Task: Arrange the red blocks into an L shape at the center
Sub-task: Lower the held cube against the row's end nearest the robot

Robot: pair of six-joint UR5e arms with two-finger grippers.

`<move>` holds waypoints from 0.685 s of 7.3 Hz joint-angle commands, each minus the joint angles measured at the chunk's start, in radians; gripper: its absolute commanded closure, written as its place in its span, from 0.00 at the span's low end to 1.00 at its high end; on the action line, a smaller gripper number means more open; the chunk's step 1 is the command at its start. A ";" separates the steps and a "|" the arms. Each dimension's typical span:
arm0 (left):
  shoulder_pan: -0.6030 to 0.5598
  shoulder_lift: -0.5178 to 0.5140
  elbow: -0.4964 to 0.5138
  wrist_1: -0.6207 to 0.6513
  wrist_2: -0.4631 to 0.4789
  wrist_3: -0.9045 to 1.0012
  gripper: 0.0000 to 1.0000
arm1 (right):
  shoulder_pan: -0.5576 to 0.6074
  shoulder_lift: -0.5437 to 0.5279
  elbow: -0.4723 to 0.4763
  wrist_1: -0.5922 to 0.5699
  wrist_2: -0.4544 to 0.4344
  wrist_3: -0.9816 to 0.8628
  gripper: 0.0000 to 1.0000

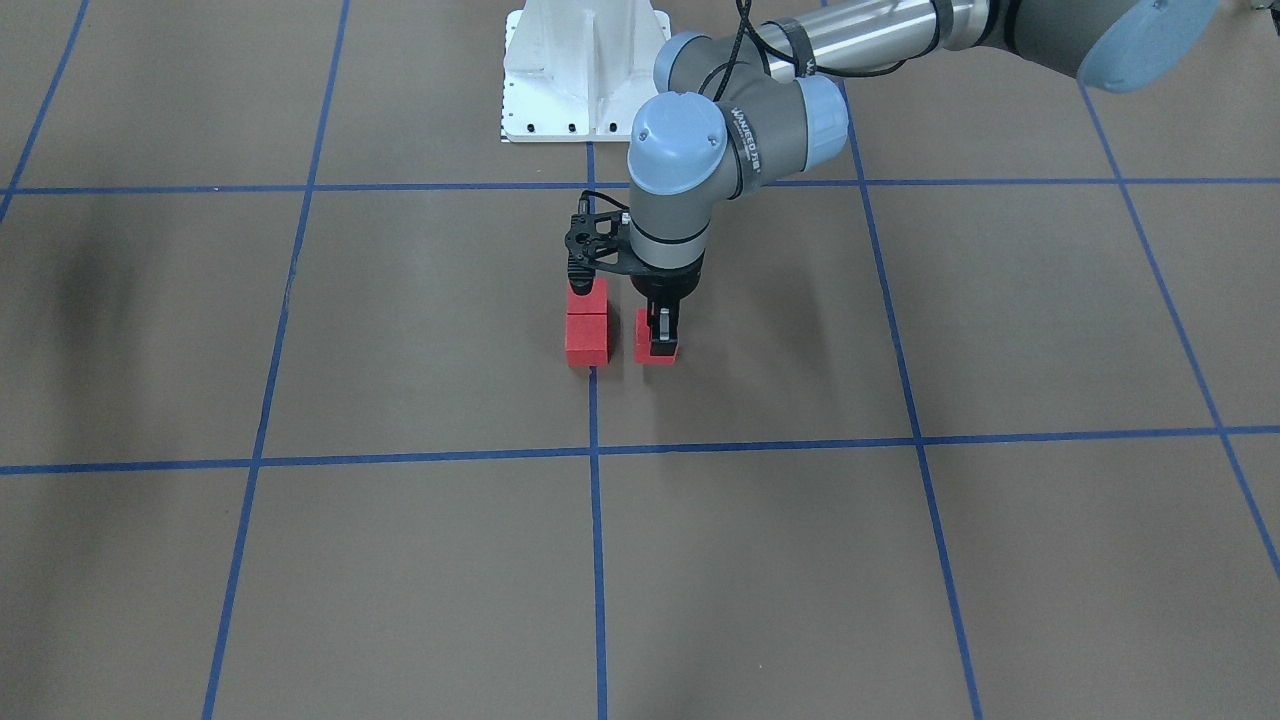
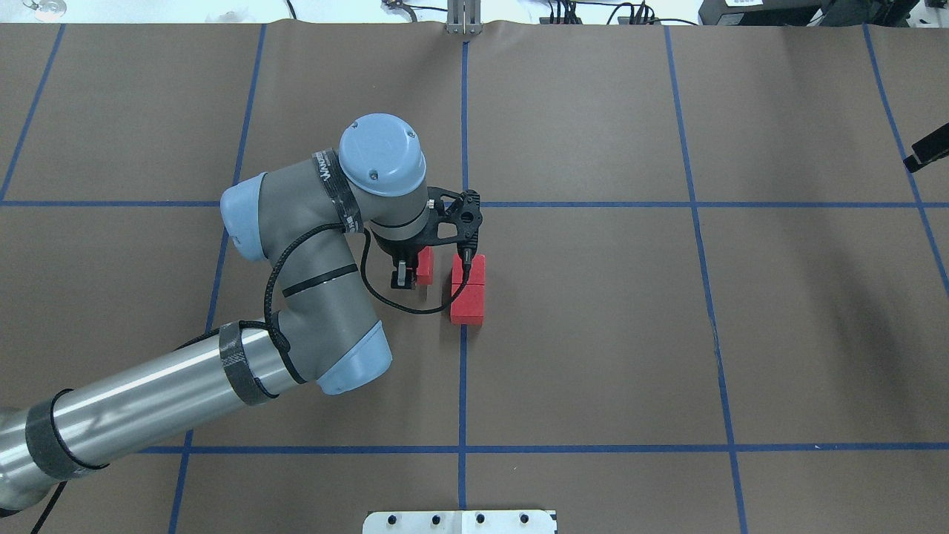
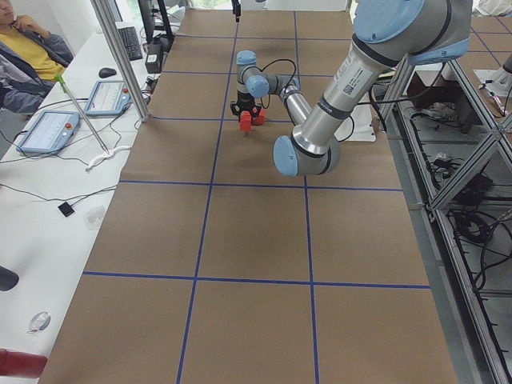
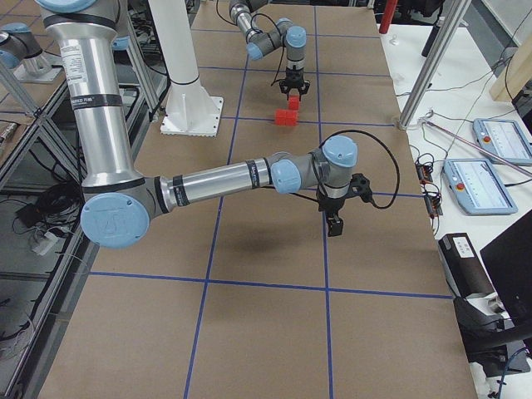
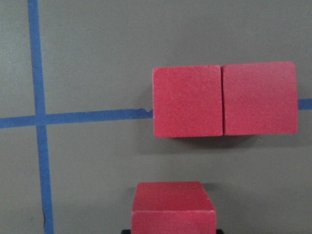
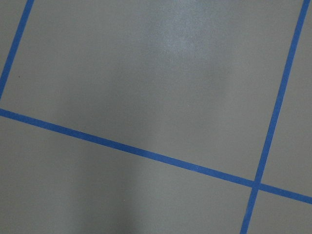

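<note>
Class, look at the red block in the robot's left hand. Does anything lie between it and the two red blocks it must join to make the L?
Nothing visible does. The held block in the left hand is parted from the pair of blocks only by a strip of bare brown surface.

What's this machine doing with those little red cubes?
The robot's left end effector is gripping one red block, low beside a pair of red blocks that sit touching on a blue tape line near the middle of the grid. The held block lines up with one end of the pair, a small gap apart, so the L shape isn't closed yet. The right arm hangs off to the side, holding nothing.
</note>
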 commanded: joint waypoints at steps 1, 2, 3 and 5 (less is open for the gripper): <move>0.020 -0.011 0.002 0.015 0.002 -0.032 0.89 | 0.000 0.000 -0.001 0.000 0.001 0.000 0.00; 0.020 -0.011 0.002 0.015 0.002 -0.032 0.89 | 0.000 0.000 -0.001 0.000 0.001 0.000 0.00; 0.020 -0.019 0.012 0.015 0.002 -0.032 0.89 | 0.000 0.000 -0.001 0.000 0.001 0.000 0.00; 0.020 -0.060 0.064 0.015 0.002 -0.031 0.87 | 0.000 0.000 -0.001 0.000 0.001 0.000 0.00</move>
